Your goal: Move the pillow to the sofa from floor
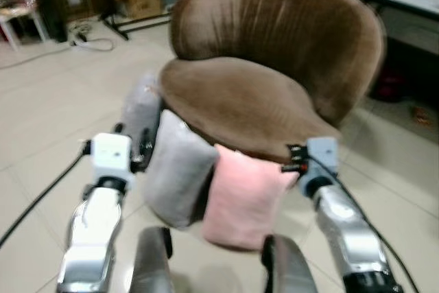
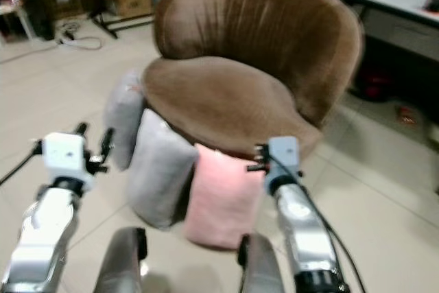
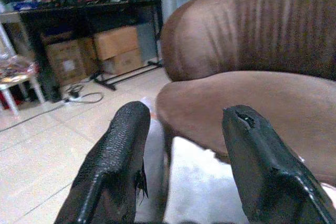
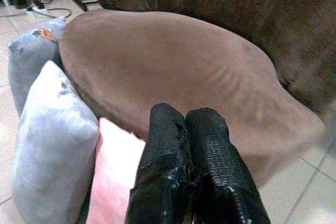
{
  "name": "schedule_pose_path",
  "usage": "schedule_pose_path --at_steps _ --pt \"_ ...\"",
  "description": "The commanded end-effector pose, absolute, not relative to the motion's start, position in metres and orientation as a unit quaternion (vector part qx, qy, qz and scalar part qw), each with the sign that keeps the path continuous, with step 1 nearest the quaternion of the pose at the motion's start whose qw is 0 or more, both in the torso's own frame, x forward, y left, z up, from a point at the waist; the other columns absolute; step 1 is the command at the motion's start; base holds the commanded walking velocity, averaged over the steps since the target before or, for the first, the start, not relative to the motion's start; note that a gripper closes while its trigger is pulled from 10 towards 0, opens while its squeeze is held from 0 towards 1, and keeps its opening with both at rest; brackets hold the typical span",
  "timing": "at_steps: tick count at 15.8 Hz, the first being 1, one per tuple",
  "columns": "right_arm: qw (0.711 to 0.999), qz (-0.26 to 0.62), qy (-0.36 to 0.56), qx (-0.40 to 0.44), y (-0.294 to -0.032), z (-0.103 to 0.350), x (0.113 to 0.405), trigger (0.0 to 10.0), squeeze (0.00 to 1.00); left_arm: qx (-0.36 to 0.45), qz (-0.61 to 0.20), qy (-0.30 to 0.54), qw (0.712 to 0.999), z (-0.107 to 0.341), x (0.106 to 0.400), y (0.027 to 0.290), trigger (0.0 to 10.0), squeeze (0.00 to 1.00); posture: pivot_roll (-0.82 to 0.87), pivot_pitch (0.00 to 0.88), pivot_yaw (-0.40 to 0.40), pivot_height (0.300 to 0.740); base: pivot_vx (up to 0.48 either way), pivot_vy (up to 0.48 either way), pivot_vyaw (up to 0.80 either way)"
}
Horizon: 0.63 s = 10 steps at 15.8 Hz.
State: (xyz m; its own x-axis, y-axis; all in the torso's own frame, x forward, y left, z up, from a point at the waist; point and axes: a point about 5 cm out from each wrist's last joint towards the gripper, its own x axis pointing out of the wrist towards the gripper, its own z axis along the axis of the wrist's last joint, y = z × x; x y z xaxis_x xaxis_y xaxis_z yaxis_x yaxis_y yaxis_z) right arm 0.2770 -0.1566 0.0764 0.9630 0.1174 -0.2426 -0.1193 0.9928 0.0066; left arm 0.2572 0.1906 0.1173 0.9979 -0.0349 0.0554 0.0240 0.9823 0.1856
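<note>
approach step, nothing grasped yet. three pillows standing on the tiled floor [image 1: 41, 121], leaning against the front of the brown sofa [image 1: 274, 53]: pink pillow [image 1: 243, 197] nearest centre, grey pillow [image 1: 175, 176] just beside it and touching, second grey pillow [image 1: 140, 111] further round behind that. seat cushion bare. best done by picking one target first, likely the pink pillow or the near grey pillow since both sit between the arms; soft and bulky, so pinch an upper corner or top edge deep enough for the fabric not to slip, or squeeze it between both arms, then lift clear of the seat's front lip before moving forward and dropping onto the seat. risk: dragging the neighbour along since the pillows touch; risk of catching the seat's underside on the lift. left gripper [image 3: 184, 166] raised in front of the body, pointing forward toward the grey pillows and the sofa's left side, fingers [image 3: 113, 166] spread apart with nothing between. right gripper [image 4: 189, 166] raised on the other side, aimed over the top of the pink pillow toward the seat edge, fingers pressed together and empty. both wrists about level with the seat front, near the pillows but no contact visible.
</note>
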Motion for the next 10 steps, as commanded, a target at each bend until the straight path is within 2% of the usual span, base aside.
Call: schedule_pose_path --at_steps 1,8,10 --pt "0.992 0.061 0.113 -0.007 -0.1532 0.0835 0.2818 10.0 0.00 0.095 -0.008 -0.032 0.995 0.1203 0.2571 0.1953 10.0 0.00 -0.05 0.000 -0.070 0.565 0.334 0.000 0.60" --pt "0.992 0.051 0.117 -0.005 -0.1549 0.0819 0.2823 10.0 0.00 0.098 -0.009 -0.031 0.995 0.1200 0.2576 0.1960 10.0 0.00 -0.05 0.000 -0.069 0.565 0.335 0.000 0.00" --pt "0.991 0.051 0.122 -0.006 -0.1549 0.0809 0.2821 10.0 0.00 0.101 -0.006 -0.027 0.995 0.1193 0.2577 0.1964 10.0 0.00 -0.05 0.000 -0.070 0.565 0.133 0.000 0.00"
